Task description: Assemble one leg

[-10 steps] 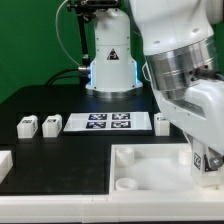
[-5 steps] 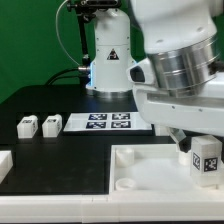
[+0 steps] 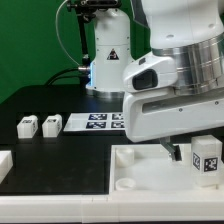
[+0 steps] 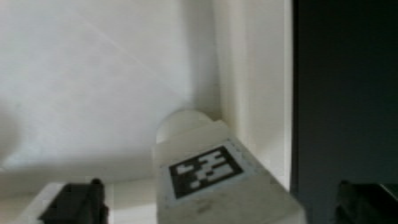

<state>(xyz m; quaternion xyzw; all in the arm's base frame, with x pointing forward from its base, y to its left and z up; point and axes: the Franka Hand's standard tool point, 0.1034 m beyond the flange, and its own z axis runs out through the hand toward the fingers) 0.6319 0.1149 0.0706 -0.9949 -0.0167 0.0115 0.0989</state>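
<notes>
A white leg point(image 3: 207, 158) with a black-and-white tag stands upright at the right end of the large white tray-like piece point(image 3: 140, 172). In the wrist view the leg point(image 4: 217, 165) rises between my fingers. My gripper point(image 4: 217, 205) is open, its dark fingertips point(image 4: 75, 203) standing well clear of the leg on both sides. In the exterior view only one dark finger point(image 3: 178, 152) shows, just left of the leg. The bulky wrist hangs over it.
Two more legs point(image 3: 27, 125) point(image 3: 50, 124) stand on the black table at the exterior view's left. The marker board point(image 3: 95, 122) lies to the right of them, partly covered by the arm. A white part point(image 3: 4, 163) sits at the left edge.
My wrist has turned, uncovering the leg. The leg has stayed where it stood on the tray-like piece.
</notes>
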